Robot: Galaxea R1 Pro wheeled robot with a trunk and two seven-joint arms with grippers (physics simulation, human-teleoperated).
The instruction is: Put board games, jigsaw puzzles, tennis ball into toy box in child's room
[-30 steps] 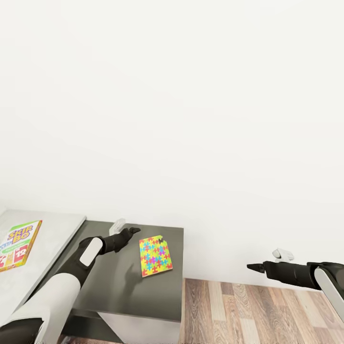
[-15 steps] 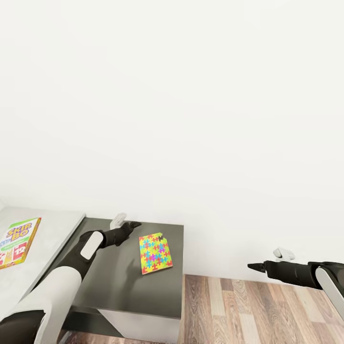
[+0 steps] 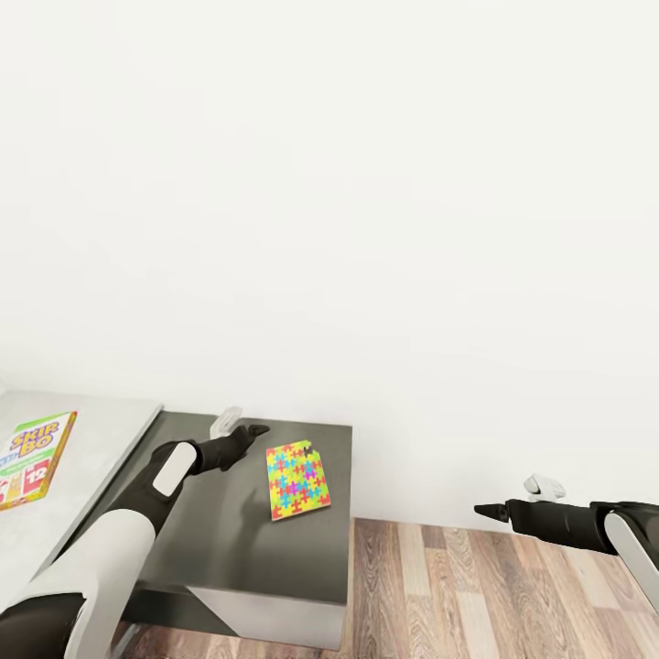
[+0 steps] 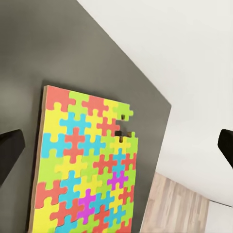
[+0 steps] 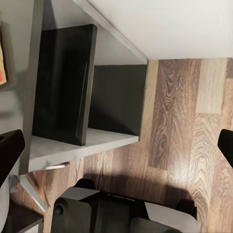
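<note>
The left gripper (image 3: pixel 257 428) has barely moved over the table (image 3: pixel 229 549).

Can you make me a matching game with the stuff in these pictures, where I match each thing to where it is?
Things:
1. jigsaw puzzle
2. board game
3. left gripper
4. right gripper

Places:
A. on the pale grey part of the table
B. held out over the wood floor
C. lying flat on the dark grey part of the table
D. above the dark top, just beside the puzzle

Pairs: 1-C, 2-A, 3-D, 4-B
</note>
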